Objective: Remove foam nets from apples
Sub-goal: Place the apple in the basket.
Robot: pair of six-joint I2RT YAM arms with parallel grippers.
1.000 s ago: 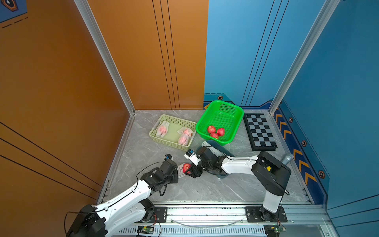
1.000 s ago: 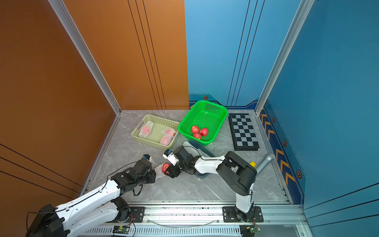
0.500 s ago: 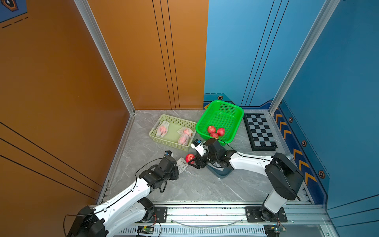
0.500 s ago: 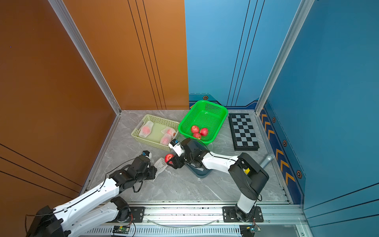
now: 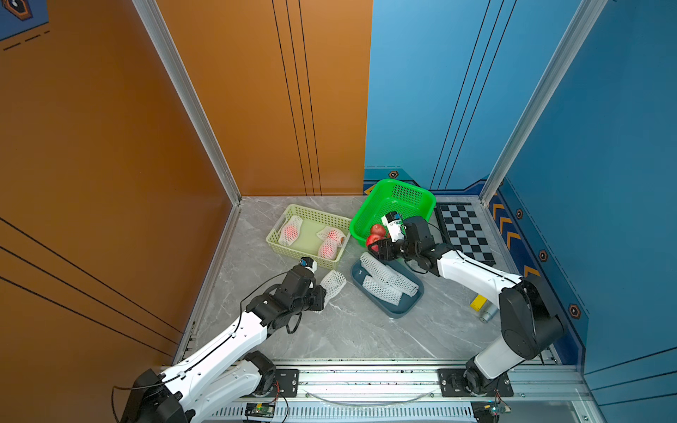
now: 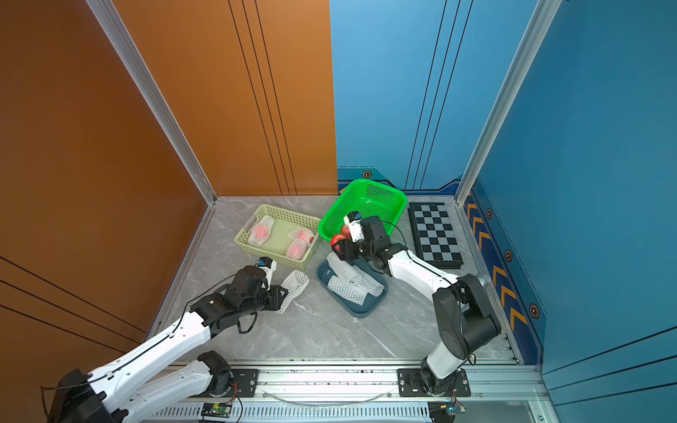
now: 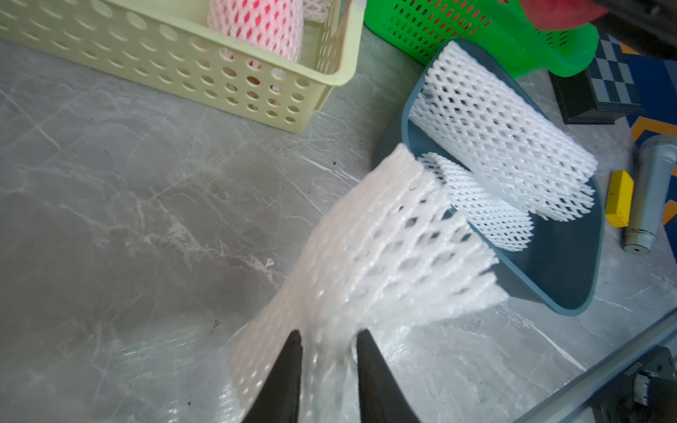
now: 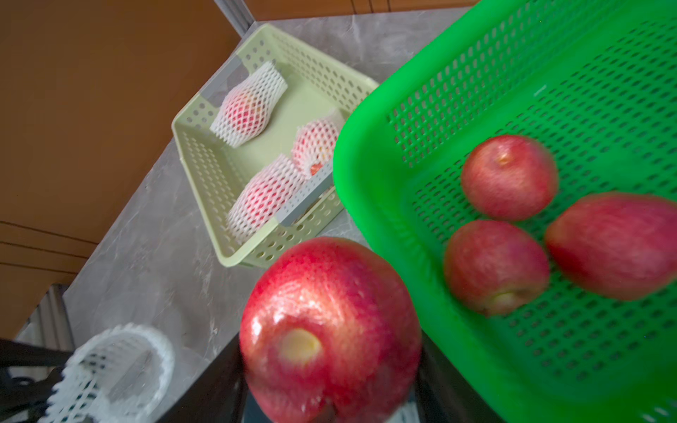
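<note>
Left gripper (image 7: 328, 335) clamps 1 empty net (image 7: 384, 249) beside the tray (image 7: 564, 263); right gripper (image 8: 329, 366) clamps 1 bare apple (image 8: 329, 311) beside the green basket (image 8: 366, 190).

I count seven apples: one bare apple (image 8: 329, 311) in the right tool (image 8: 329, 384), three more bare in the green basket (image 8: 366, 205) just beside that tool, and three netted apples (image 5: 290, 231) in the yellow basket (image 5: 315, 214) farther off. One loose foam net (image 7: 384, 238) sits between the fingers of the left tool (image 7: 328, 337). Ahead of it, one blue tray (image 5: 403, 309) holds two or three more. One checkerboard (image 5: 463, 230).
</note>
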